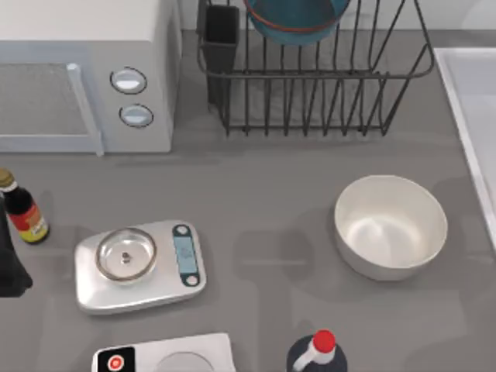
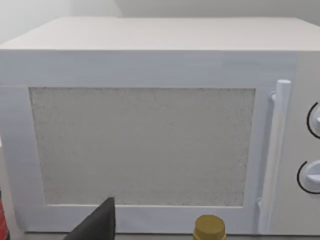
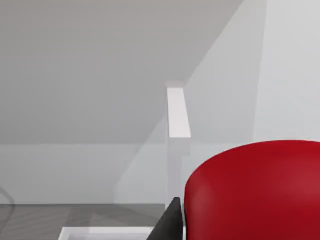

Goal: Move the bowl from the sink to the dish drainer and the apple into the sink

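The teal-blue bowl with its reddish rim line stands among the bars at the back of the dark wire dish drainer, right of the black utensil cup. The sink runs along the table's right edge. In the right wrist view the glossy red apple looms close to the camera, with my right gripper shut on it and one dark finger against its side; a white sink rim lies below. My left gripper is parked at the table's left edge.
A white microwave fills the back left. In front of the drainer stands a plain white bowl. A soy bottle, a silver scale, a second scale and a red-capped bottle occupy the front.
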`<state>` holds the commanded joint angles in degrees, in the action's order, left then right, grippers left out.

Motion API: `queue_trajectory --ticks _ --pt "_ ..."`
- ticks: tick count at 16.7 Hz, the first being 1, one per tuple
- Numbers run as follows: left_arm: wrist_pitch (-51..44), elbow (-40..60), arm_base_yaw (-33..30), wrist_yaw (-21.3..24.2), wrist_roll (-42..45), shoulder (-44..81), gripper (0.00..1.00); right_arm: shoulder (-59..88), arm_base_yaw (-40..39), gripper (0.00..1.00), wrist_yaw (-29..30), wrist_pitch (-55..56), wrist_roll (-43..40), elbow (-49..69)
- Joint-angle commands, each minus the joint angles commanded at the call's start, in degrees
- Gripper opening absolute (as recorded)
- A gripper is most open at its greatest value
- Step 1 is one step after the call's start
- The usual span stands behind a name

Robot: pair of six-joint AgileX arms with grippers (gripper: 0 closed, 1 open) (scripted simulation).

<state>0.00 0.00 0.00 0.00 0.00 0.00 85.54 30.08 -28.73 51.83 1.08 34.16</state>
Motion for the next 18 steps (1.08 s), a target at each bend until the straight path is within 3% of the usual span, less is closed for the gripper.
queue_trajectory --ticks 9,18 --pt "0.0 0.0 0.0 0.0 0.0 0.0 1.00 4.1 0.1 0.00 0.1 4.0 0.0 -0.2" --pt "0.0 0.0 0.0 0.0 0.0 0.0 1.00 33.5 0.3 0.00 0.1 38.8 -0.1 -4.7"
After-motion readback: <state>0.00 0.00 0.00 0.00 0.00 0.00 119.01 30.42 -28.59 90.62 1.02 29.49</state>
